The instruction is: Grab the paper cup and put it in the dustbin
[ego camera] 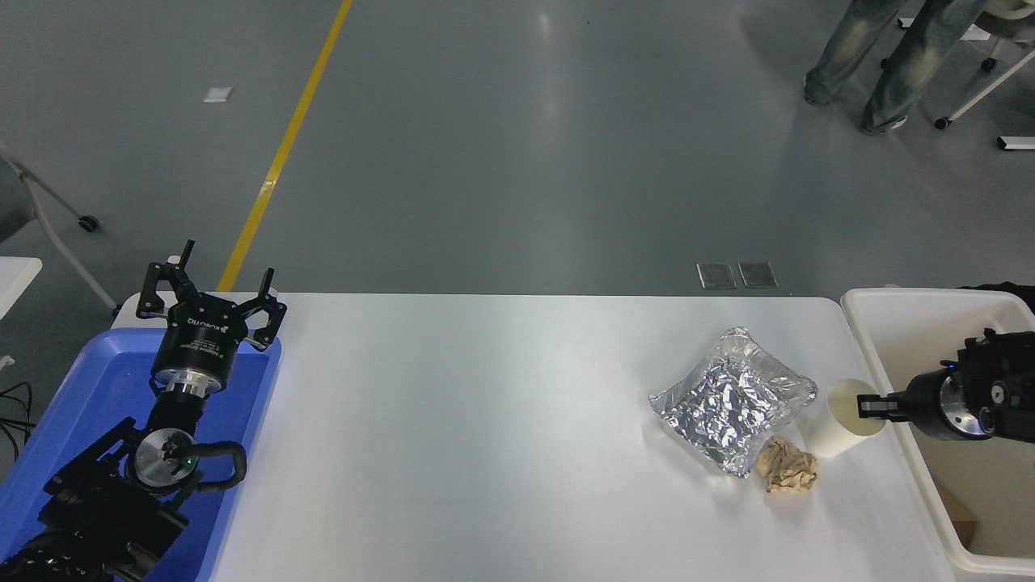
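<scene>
White lettering is seen on the black body of the left gripper (pixel 212 284), but it is upside down and too small to be read with confidence. No print is visible on the paper cup (pixel 845 420), nor on the pouch or the paper ball.

The paper cup is found at the right of the frame, on the white table (pixel 485 420), near the table's right edge. It is tilted, its long axis running from the base at lower left to the open mouth at upper right, so that the mouth faces toward the dustbin (pixel 877 347). The right gripper (pixel 865 406) enters from the right edge, reaching over the dustbin's near wall, and its fingers are pinched on the cup's rim; one finger appears to be inside the mouth, though this is not clearly resolved.

A crinkled silver foil pouch (pixel 732 400) lies just left of the cup, close to or touching it. A crumpled tan paper ball (pixel 786 465) lies against the pouch's lower edge, just beside the cup's base. The dustbin's rim stands immediately right of the cup.

The left gripper is parked at lower left above a blue tray (pixel 73 404), fingers spread apart. A person's legs (pixel 881 61) are seen at upper right.
</scene>
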`<action>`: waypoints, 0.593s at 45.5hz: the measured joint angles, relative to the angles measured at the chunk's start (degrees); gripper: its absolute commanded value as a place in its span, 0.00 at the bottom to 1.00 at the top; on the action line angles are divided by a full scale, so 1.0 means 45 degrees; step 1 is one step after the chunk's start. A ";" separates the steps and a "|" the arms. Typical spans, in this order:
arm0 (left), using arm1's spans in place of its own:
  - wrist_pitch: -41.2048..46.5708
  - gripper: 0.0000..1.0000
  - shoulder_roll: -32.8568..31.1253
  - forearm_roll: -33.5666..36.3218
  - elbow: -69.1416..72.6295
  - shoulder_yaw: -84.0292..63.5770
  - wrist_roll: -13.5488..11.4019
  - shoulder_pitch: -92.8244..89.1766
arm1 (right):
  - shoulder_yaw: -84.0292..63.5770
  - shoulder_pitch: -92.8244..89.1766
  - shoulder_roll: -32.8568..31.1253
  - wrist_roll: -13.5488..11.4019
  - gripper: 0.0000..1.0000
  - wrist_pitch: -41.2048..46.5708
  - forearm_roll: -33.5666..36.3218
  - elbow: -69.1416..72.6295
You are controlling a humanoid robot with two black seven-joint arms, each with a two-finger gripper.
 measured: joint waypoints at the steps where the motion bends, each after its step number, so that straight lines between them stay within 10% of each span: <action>1: 0.0000 1.00 0.0000 0.0002 0.0000 0.0001 0.0001 0.0000 | -0.0097 0.0286 -0.0103 0.0015 0.00 0.0130 -0.0017 0.0174; 27: -0.0002 1.00 0.0022 0.0004 -0.0001 0.0016 0.0019 0.0019 | -0.3079 0.9602 -0.0868 0.0748 0.00 0.4577 0.0053 0.2775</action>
